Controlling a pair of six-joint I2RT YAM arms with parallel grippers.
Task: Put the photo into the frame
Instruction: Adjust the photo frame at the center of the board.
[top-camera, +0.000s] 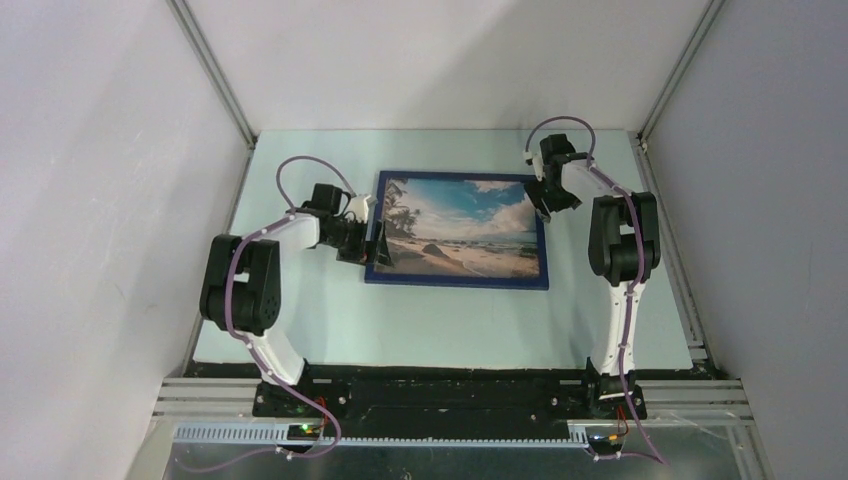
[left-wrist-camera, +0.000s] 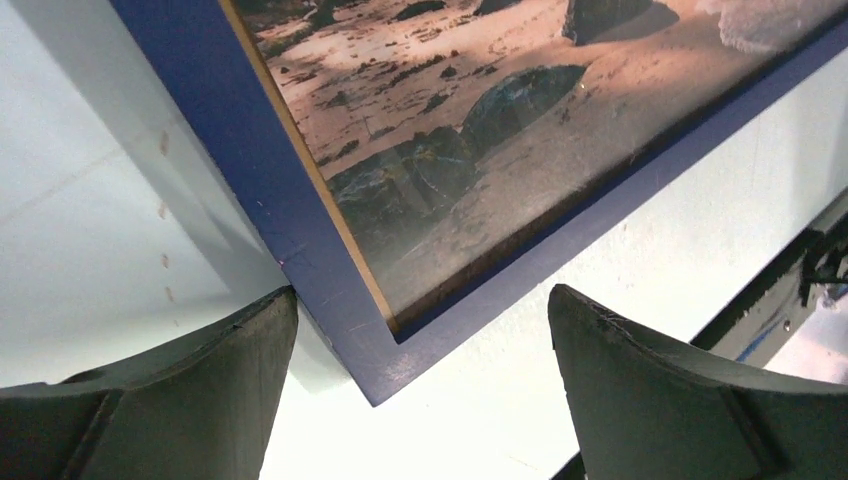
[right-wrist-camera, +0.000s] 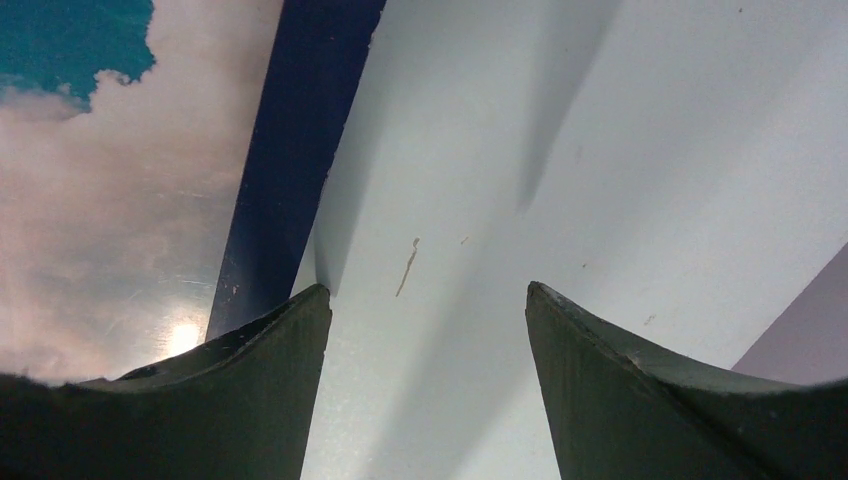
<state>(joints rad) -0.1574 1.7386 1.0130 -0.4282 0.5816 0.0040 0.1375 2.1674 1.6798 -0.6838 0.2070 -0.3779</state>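
The frame (top-camera: 455, 281) lies flat on the pale tabletop (top-camera: 440, 325), in its far half and between the two arms, with the dark blue front turned up. The photo (top-camera: 465, 228) sits inside the frame behind the clear pane. It shows a beach with palm trees at the left, dark rocks on the sand, and a blue sky with white clouds.

The left tool (top-camera: 374, 244) is at the near left corner of the frame. Its jaws stand wide apart and grip nothing. In the left wrist view this corner points into the gap between the two dark fingers (left-wrist-camera: 200, 390). One fingertip is just beside the outer edge of the blue border, and the other is apart from the frame, over bare tabletop. I cannot tell if the first fingertip touches the border.

The right tool (top-camera: 549, 201) is at the right edge of the frame, near its far corner. It is also open and empty. In the right wrist view one finger is in front of the blue border and the other is over the tabletop further right. Contact with the frame I cannot tell.
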